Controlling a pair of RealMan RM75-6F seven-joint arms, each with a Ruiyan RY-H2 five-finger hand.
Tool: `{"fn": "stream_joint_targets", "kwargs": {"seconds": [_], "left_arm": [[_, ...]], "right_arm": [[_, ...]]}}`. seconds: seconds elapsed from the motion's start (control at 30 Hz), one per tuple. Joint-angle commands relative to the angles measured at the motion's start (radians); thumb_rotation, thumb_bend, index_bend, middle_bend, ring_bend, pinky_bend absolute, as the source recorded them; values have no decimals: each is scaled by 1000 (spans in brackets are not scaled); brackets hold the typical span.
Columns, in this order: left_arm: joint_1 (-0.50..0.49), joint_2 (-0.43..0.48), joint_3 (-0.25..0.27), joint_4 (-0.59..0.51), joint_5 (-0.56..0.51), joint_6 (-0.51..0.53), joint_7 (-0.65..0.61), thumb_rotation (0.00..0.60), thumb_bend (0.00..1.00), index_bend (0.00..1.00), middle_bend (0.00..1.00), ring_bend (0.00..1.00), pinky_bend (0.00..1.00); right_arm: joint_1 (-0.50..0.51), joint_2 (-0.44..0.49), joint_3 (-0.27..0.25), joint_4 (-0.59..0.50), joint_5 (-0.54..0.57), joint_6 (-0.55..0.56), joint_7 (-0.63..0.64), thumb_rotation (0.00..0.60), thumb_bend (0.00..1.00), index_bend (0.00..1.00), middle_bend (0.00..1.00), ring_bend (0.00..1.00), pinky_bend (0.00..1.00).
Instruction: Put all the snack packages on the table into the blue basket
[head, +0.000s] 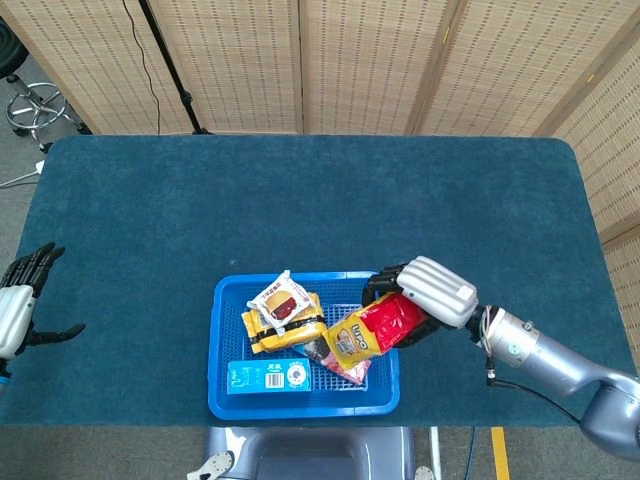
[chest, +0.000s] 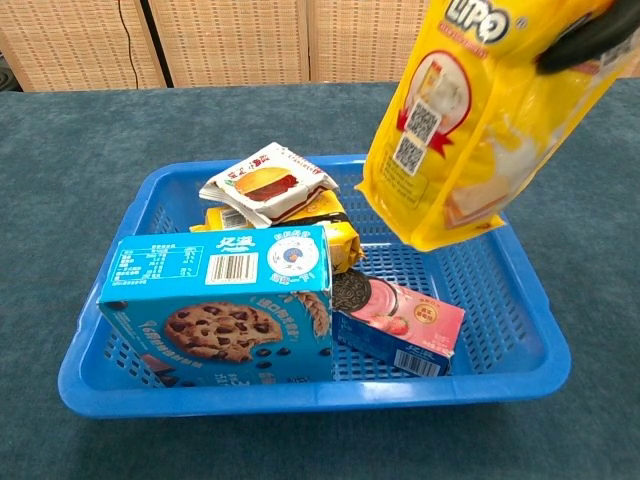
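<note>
Snack bag: the yellow and red bag (head: 372, 328) hangs from the right hand (head: 432, 297), just off its fingers toward the basket, over the right part of the blue basket (head: 226, 400); from the chest it fills the upper right, clear of the things below
Hidden: the bag's top and right edge run off the chest view; only one dark fingertip (chest: 590, 38) of the holding hand shows there; the bag covers part of the pink box (head: 345, 364) from the head
Bag looks: glossy crinkled film, yellow with a red panel, bold lettering, square codes and a sandwich-biscuit picture on the lower part
Right fingers: dark, curled round the bag's red end, holding it
Left hand: the left hand (head: 18, 300) sits at the frame's left edge, partly cut off, fingers spread wide and holding nothing
Basket: blue plastic, rectangular, perforated lattice walls and floor
Inside: a blue cardboard cookie box (chest: 222, 302) upright at the front, a flat pink strawberry box beside it, a white burger-print packet (chest: 267, 183) lying on a yellow packet (chest: 333, 232)
Table: dark teal cloth (head: 200, 200), matte and felt-like
</note>
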Motion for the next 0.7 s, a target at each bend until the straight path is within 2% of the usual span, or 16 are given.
{"fn": "stream_joint_targets", "kwargs": {"seconds": [0.03,0.23,0.3,0.37,0.43,0.47,0.57,0.7], "left_arm": [[3,3,0,1,3,3,-8,600,7,0,0,0,0],[7,10,0,9,7,2,-38,600,8,0,0,0,0],[6,12,-1,12,8,-1,-45,600,8,0,0,0,0],[6,13,-2,14,7,-3,-51,600,8,0,0,0,0],[7,14,-2,17,7,-4,-56,600,8,0,0,0,0],[7,14,-2,18,7,-4,-57,600,8,0,0,0,0],[8,14,-2,19,9,-4,-57,600,8,0,0,0,0],[9,12,2,16,18,-2,-48,600,7,0,0,0,0]], "right_arm": [[21,-70,11,-4,53,-67,-87,600,347,563,587,488,572],[31,-144,23,2,139,-125,-185,600,346,534,566,483,568],[29,-163,28,-13,169,-134,-208,600,288,401,444,405,515],[37,-171,19,-28,175,-162,-212,600,80,124,156,156,341],[52,-147,14,-53,179,-199,-172,600,0,8,15,16,187],[55,-140,15,-59,180,-203,-160,600,0,0,0,0,121],[49,-102,27,-84,174,-177,-124,600,0,0,0,0,38],[23,-49,37,-110,166,-125,-134,600,0,0,0,0,17]]}}
